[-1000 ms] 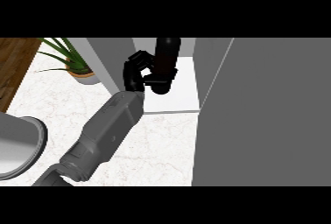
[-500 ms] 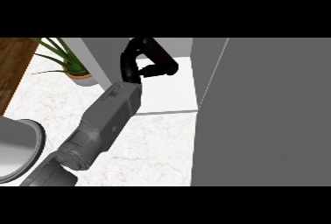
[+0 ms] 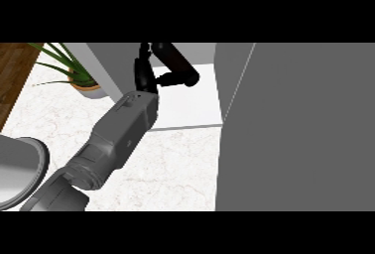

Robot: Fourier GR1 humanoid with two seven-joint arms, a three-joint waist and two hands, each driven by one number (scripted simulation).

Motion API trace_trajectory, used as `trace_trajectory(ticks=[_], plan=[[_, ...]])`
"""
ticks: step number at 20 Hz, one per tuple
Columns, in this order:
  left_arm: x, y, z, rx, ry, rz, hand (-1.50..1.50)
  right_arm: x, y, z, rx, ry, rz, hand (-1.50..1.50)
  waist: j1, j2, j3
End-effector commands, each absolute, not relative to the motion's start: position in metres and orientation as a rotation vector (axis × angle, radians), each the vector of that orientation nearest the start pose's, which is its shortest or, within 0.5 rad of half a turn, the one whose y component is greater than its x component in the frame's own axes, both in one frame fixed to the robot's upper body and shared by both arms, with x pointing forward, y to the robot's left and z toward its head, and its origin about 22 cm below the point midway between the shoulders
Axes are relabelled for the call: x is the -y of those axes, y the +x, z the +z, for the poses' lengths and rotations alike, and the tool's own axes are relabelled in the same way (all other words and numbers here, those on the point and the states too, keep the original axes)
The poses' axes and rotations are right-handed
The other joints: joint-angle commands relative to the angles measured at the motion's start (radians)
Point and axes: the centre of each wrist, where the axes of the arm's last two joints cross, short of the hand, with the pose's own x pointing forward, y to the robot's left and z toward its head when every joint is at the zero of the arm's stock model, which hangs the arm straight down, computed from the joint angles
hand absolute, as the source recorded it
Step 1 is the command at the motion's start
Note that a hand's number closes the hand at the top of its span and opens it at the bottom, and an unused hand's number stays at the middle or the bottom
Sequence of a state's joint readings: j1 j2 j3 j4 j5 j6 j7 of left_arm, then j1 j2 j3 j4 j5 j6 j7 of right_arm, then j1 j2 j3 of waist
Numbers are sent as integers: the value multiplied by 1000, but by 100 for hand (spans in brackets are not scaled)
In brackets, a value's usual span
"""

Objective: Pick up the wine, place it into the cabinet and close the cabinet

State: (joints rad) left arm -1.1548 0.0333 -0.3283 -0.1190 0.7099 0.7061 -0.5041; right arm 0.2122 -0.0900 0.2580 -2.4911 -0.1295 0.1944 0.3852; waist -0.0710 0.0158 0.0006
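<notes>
wine: can't pick it out for sure. A dark bar [image 3: 178,62] slants from the top edge at 12 o'clock down toward 1 o'clock of the left hand [image 3: 144,74]. It could be the bottle or part of the hand, can't tell. So grip state: can't tell, nor whether the hand has hold of anything. A short dark stub runs from the palm across to the bar's lower end, leaving a pale gap inside the loop.

The left hand sits at 12 o'clock in the head view, inside the cabinet [image 3: 198,106] opening, over its pale floor. The grey forearm [image 3: 121,134] runs from it down to 7 o'clock, crossing the cabinet's front lip and the counter [image 3: 172,168].

cabinet: grey left wall at 10 o'clock of the hand, pale floor spreading to 5 o'clock of it, front lip a light line about mid-view. A big flat grey panel [image 3: 300,129] fills the 3 o'clock side top to bottom, its left edge just beside the pale floor. Door or side wall, can't tell.

The counter is white marble, from centre to 6 o'clock. At 10 o'clock a potted plant [image 3: 82,82], green leaves and tan pot, stands on the counter just beside the cabinet's left wall. Past it, a wood-brown strip [image 3: 15,74] sits in the far 10 o'clock corner. At 8 o'clock a grey round rim [image 3: 22,168] is cut off by the edge, near the forearm's lower end; not identifiable.
</notes>
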Motion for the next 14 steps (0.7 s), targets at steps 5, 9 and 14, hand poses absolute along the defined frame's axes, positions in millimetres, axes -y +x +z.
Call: trace_trajectory(ticks=[5, 9, 14], plan=[[-149, 442, 42, 1643, 463, 161, -150, 207, 94, 188, 1899, 428, 335, -150, 7, -1, -2], [-127, 432, 28, 1717, 359, 91, -150, 212, 89, 198, 1927, 423, 347, -150, 17, -3, -2], [-112, 428, 27, 1781, 247, 84, -150, 212, 108, 180, 1915, 401, 306, -150, 42, -10, -1]])
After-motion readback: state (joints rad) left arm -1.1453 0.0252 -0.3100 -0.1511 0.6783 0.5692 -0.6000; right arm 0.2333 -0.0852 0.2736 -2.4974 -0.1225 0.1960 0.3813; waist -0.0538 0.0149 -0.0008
